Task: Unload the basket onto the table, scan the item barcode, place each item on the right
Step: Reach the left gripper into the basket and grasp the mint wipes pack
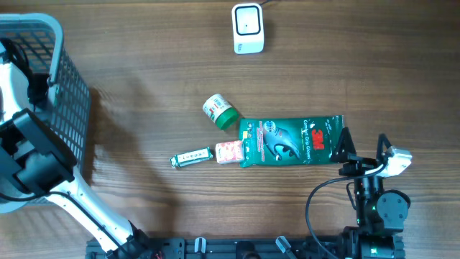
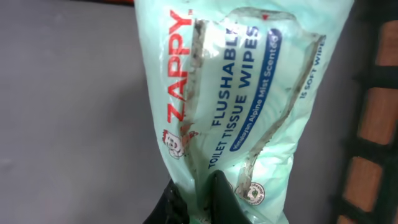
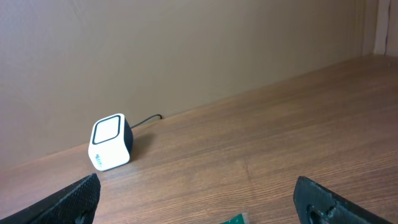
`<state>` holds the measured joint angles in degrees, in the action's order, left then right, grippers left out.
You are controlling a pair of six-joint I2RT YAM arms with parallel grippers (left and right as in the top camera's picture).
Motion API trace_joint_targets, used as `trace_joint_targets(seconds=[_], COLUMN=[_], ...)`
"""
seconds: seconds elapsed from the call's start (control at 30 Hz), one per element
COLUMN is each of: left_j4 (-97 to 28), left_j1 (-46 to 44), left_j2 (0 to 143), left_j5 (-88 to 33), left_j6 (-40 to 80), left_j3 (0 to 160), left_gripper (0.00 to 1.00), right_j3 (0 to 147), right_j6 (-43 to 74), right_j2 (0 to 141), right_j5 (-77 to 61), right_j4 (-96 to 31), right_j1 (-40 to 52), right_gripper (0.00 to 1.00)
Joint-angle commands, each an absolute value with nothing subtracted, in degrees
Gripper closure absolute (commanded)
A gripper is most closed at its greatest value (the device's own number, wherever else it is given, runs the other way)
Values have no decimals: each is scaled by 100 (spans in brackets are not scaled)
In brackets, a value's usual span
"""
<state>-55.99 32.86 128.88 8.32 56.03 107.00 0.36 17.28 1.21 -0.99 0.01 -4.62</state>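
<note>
The left wrist view is filled by a pale green pack of Zappy flushable tissue wipes (image 2: 242,93). My left gripper (image 2: 199,190) is shut on its lower end, one dark finger on each side of the wrapper. No barcode shows on the side facing the camera. From overhead, the left arm (image 1: 36,162) reaches into the basket (image 1: 72,93) and its gripper is hidden there. The white scanner (image 1: 248,29) stands at the table's far edge and also appears as the scanner (image 3: 111,142) in the right wrist view. My right gripper (image 1: 363,147) is open and holds nothing.
A green 3M glove pack (image 1: 291,140) lies just left of the right gripper, and its corner (image 3: 236,219) shows between the jaws. Nearby lie a green-capped bottle (image 1: 219,111), a small pink-patterned box (image 1: 228,152) and a thin strip pack (image 1: 190,157). Dark basket mesh (image 2: 373,124) is close beside the wipes.
</note>
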Motion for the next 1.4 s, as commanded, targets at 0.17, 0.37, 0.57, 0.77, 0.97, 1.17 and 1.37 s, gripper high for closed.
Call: trace_joint_targets(seconds=[0.17,0.37,0.57,0.77,0.97,1.17,1.37], left_j4=[-6418,-6477,-6718,-6884,-6796,-6425,-5664], left_j1=[3288,3284,3293,3424,3887,3972,3975], left_j2=[11380,9218,7878,8162,9456,10484,11074], left_j5=[1629,1295,1214,1658,517,128,128], left_j6=[5472,4613,4051,4115,3553,3020,2978], left_j3=[10582,10582,10582,10263,10182,10171,9382], left_gripper=[96,96,89,0,5,17,19], right_j3=[30,30,30,30,30,30,30], right_j6=[1664,1664,1662,1664,1662,1664,1667], right_j2=[93,93,93,93,93,93,93], right_j5=[-58,-58,-60,-60,-58,-58,-60], right_j4=[32,32,32,32,32,32,32], right_j1=[-445,-445,-445,-445,-445,-445,-445], right_gripper=[0,0,0,0,0,0,0])
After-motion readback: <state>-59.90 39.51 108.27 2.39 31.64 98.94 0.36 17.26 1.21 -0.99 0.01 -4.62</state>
